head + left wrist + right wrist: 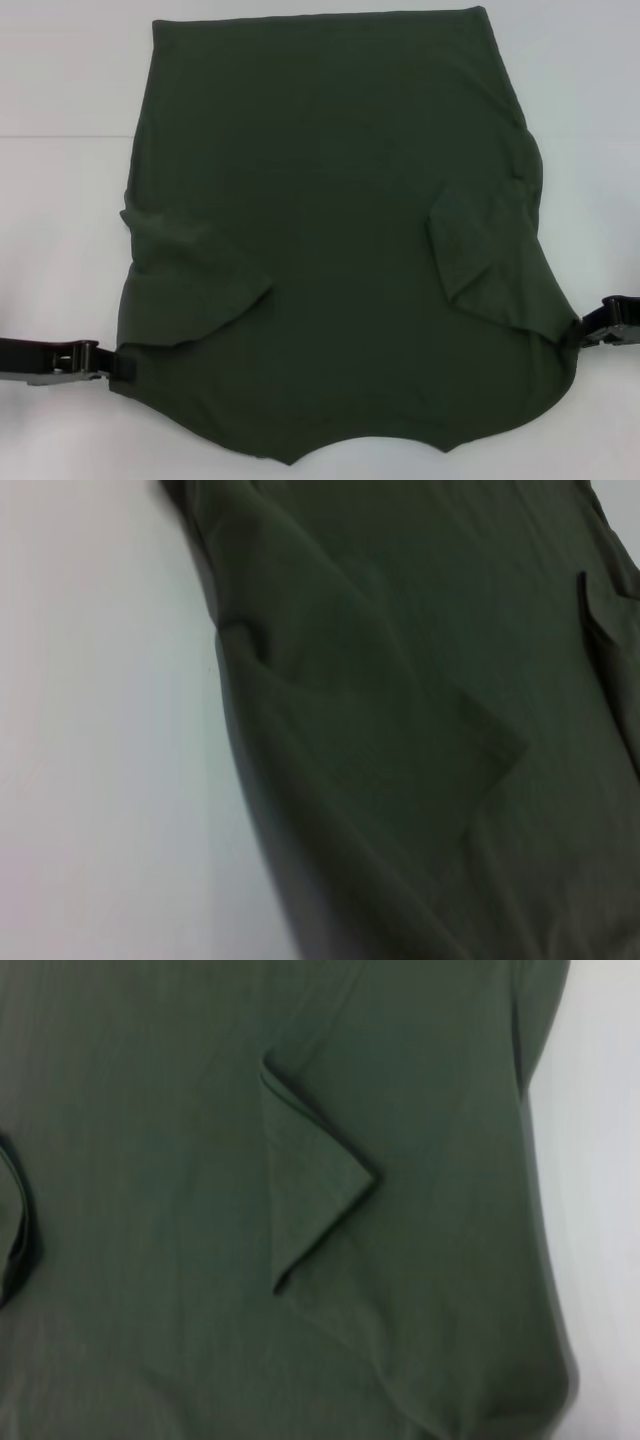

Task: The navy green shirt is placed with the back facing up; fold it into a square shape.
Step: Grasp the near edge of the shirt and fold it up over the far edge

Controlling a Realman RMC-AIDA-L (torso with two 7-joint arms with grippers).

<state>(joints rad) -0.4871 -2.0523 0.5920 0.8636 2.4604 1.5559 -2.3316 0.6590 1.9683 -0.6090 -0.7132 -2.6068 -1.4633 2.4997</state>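
Left gripper (118,362) sits at the near left corner of the navy green shirt (335,220), its black tip touching the cloth's edge; its fingers are pinched on the fabric. Right gripper (583,332) meets the shirt at the opposite near corner, by the right shoulder, and its finger state is not legible. Between the two grippers the shirt lies spread on the white table (60,230), neckline curve nearest the robot and straight hem farthest away. Both short sleeves are folded inward over the body: the left sleeve (195,285) forms a broad flap just inward and ahead of the left gripper, the right sleeve (480,245) a narrower angled flap inward and ahead of the right gripper. Left wrist view shows the same left flap (390,730) as a pointed overlap lying flat on the cloth, with bare table beside the shirt's side edge. Right wrist view shows the right flap (310,1195) as a triangular fold with a crisp doubled edge, and a strip of table past the shirt's outer seam
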